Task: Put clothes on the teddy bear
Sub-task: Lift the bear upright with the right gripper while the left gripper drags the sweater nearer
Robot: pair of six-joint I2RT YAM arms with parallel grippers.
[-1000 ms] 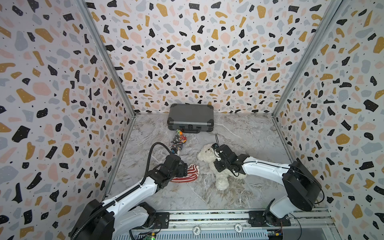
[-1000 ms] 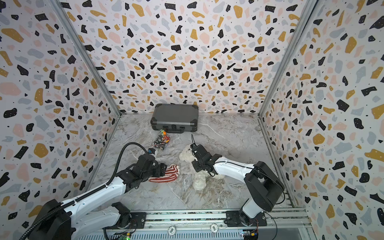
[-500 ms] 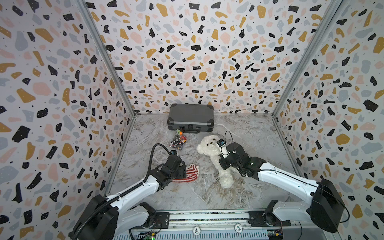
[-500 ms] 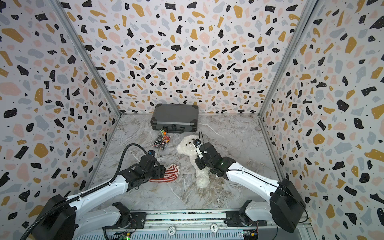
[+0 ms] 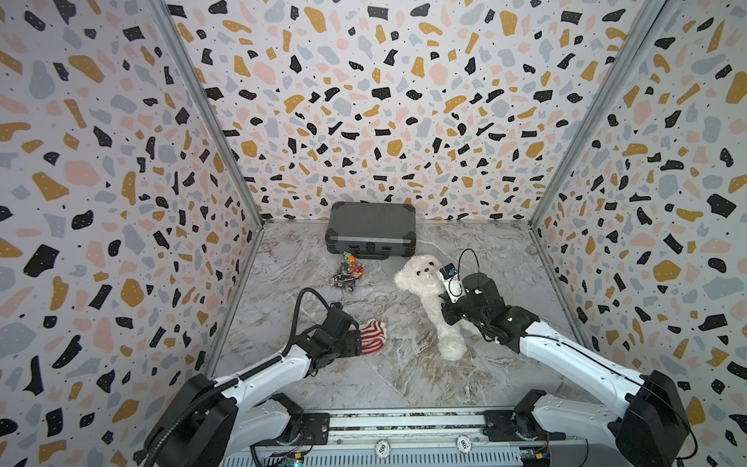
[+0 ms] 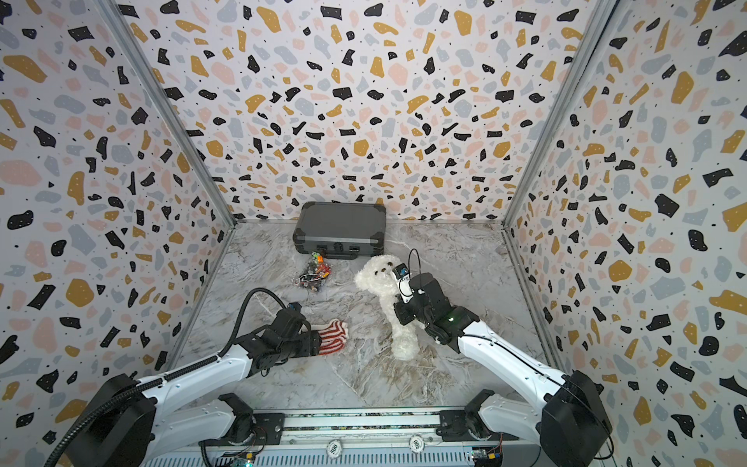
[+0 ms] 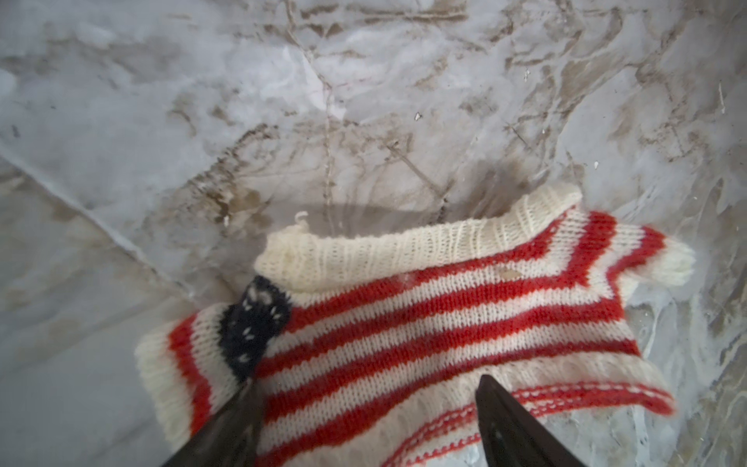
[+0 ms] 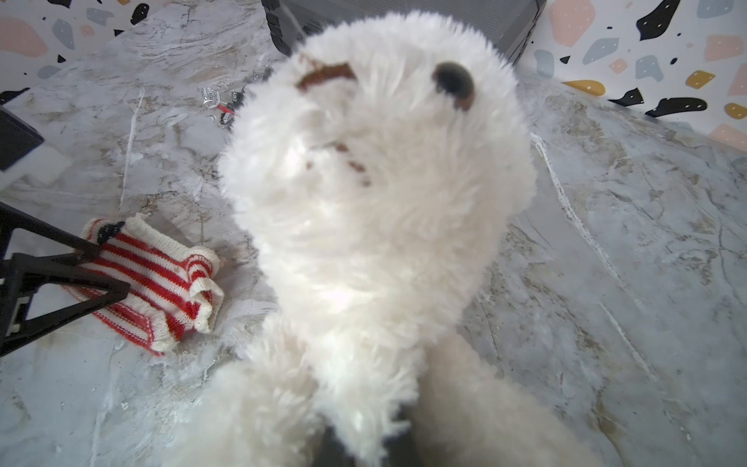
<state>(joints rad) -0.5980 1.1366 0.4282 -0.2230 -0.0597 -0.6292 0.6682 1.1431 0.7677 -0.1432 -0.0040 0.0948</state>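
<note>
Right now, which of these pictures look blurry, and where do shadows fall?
Right wrist view: the fluffy white plush teddy bear fills the frame so close that its fur and face are blurred. Left wrist view: the red-and-white striped knitted sweater is mostly crisp, casting a shadow on the grey marbled table beyond its collar. Both top views: sharp, evenly lit.

Bright, even, diffuse light, faint soft shadows on marble-patterned floor (image 5: 404,376), top views sharp with wide-angle bowing at edges, teddy bear (image 8: 376,202) blurred close-up in right wrist view, striped sweater (image 7: 424,323) in focus.
</note>
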